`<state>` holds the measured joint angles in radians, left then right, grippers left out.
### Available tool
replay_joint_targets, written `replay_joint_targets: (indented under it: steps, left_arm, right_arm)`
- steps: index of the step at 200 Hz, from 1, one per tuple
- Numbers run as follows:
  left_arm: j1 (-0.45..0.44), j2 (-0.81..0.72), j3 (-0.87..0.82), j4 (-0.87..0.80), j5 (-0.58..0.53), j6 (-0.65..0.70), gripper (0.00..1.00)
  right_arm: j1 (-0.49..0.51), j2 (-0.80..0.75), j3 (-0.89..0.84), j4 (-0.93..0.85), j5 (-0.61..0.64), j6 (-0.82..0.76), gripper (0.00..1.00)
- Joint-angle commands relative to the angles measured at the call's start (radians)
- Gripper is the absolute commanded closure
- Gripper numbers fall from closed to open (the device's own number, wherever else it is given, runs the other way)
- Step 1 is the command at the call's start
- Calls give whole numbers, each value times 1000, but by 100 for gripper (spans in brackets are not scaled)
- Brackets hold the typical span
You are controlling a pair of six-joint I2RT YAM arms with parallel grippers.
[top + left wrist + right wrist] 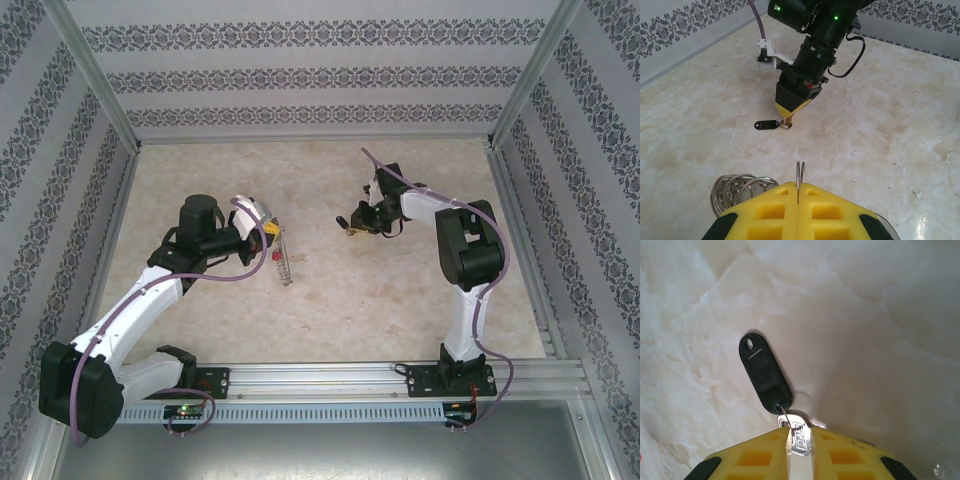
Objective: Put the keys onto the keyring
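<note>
Over on the left of the marbled table (420, 290), the left gripper (268, 233) points across toward the middle with its yellow fingers (765, 212) pressed together. They are clamped on the keyring (800, 173). From the left wrist view, the ring's thin silvery wire stands edge-on, straight up out of the seam between the pads. A bunch of silvery wire loops (740, 190) sits just beside the left finger, low by the table. From above, the keyring (284, 264) shows as a slim wiry shape on the near side of that gripper's tip, with a speck of red on it. The right gripper (350, 226) is well apart from it, right of centre and reaching leftward, its tip angled down toward the table. Its pads (760, 455) are parted around a silvery key (800, 437), either side of the flat of its head. A black tag (764, 372) sticks out beyond the key, joined to it by a small split ring (784, 412). From the left wrist the same tag (766, 124) lies level, just off the right gripper's (788, 120) tip. It is close over the table, and I cannot tell whether it touches.
</note>
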<state>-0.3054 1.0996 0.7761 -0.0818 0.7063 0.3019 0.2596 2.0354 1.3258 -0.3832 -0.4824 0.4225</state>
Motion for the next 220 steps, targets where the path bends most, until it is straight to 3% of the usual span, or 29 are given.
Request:
replay_joint_targets:
  steps: [1,82,220]
  left_arm:
    - [11,-14,-4,41,25,-18,100]
    - [12,-18,-6,47,28,-33,100]
    - [11,-20,-10,50,27,-40,100]
  right_arm:
    - [10,-31,-14,5,19,20,79]
    - [21,-21,-1,10,-3,16,84]
    - [36,3,12,26,-13,20,85]
